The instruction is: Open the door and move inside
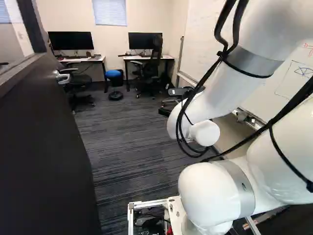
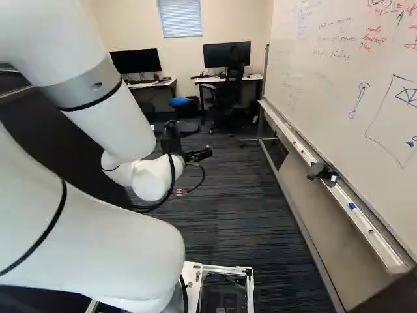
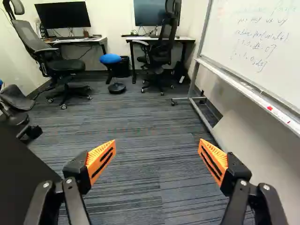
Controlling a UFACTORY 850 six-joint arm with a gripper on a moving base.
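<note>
Claw has its two fingers spread wide, and their orange pads stand apart, with the striped carpet showing between them. It is beside the dark door and looks past it into the room. The door stands open at the left of the left base view; in the wrist view its dark panel is near one finger, and the claw does not grip it. The white arm rises also beside the door. Across the carpet from the door is the whiteboard. Beyond the door, near the far wall, are two tables with screens, office chairs and a blue stool.
</note>
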